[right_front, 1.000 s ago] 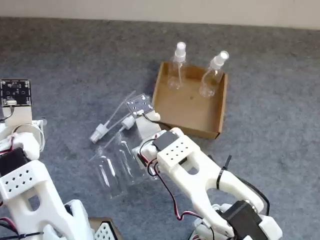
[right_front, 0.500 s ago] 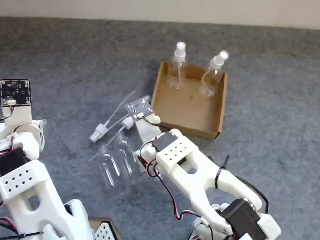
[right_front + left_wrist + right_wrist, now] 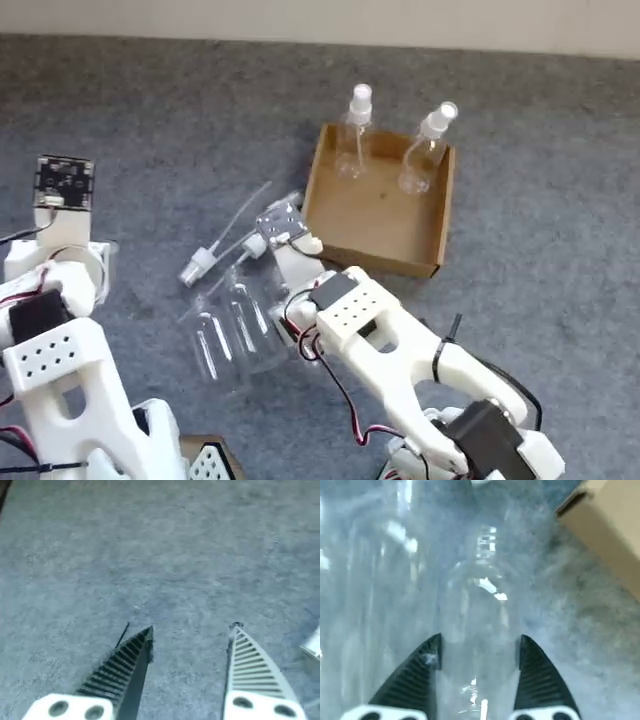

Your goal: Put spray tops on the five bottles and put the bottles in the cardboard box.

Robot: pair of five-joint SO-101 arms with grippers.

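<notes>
The right fingers [image 3: 417, 672] are apart, with a lying bottle [image 3: 480, 630] between them. The left fingers [image 3: 132, 655] are apart over the carpet. Two topped bottles [image 3: 355, 135] stand in the box [image 3: 375, 215]. I think three more need tops [image 3: 200, 265].

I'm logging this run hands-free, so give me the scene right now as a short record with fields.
cardboard box: open top, on the carpet
capped bottles: two, upright inside the box at its far side
uncapped bottles: lying on the carpet beside the box
spray tops: loose on the carpet by the lying bottles
right gripper: closing, straddling a lying bottle
left gripper: open, over bare carpet
</notes>
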